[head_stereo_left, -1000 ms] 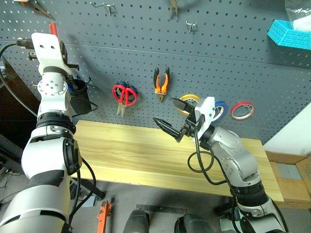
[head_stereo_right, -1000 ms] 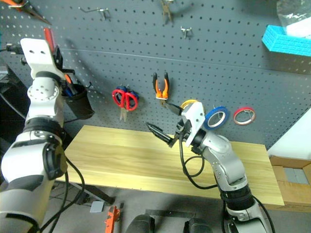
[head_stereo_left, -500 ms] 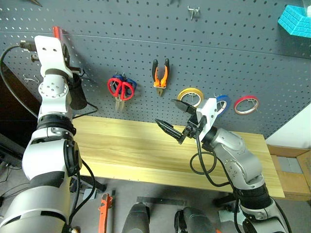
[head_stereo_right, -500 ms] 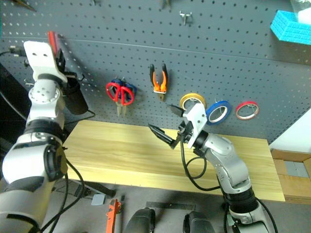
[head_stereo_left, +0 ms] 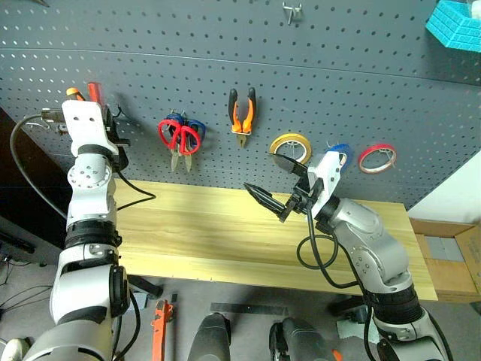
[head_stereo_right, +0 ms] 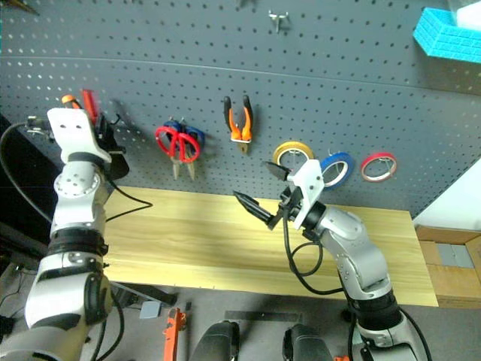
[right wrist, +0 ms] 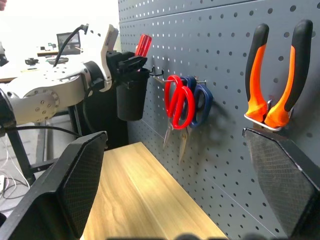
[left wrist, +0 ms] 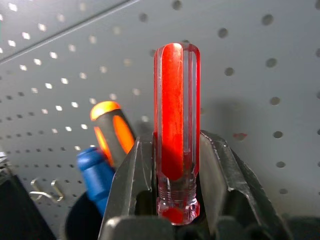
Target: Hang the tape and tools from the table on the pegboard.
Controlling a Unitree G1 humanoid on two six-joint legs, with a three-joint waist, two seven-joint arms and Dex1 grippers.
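The left gripper (head_stereo_left: 96,101) has come down along the pegboard (head_stereo_left: 361,83) at the far left, carrying the small red-handled tool (left wrist: 176,130) with it. The tool now stands handle-up in a black cup holder (right wrist: 132,95) hung on the board, beside an orange-and-black handle (left wrist: 114,131) and a blue one (left wrist: 97,171) already in that cup. The black fingers (left wrist: 222,172) sit on either side of the clear red handle; whether they grip it or have just begun to let go cannot be told from the wrist view. The right gripper (head_stereo_left: 276,185) has kept its place over the middle of the table (head_stereo_left: 203,233), spread wide and holding nothing.

The task looks almost finished. The red-handled scissors (head_stereo_left: 177,137) hang on a hook just in front of blue-handled scissors (right wrist: 200,100). The orange-and-black-handled pliers (head_stereo_left: 241,119) hang to their right. The blue tape (head_stereo_right: 336,168) hangs between a yellow tape ring (head_stereo_left: 291,145) and a red tape ring (head_stereo_left: 376,158), partly behind the right arm. No tape or tool lies on the tabletop. What seems left is to free the red-handled tool and draw the left arm away.

No brand, label or writing can be read on anything.
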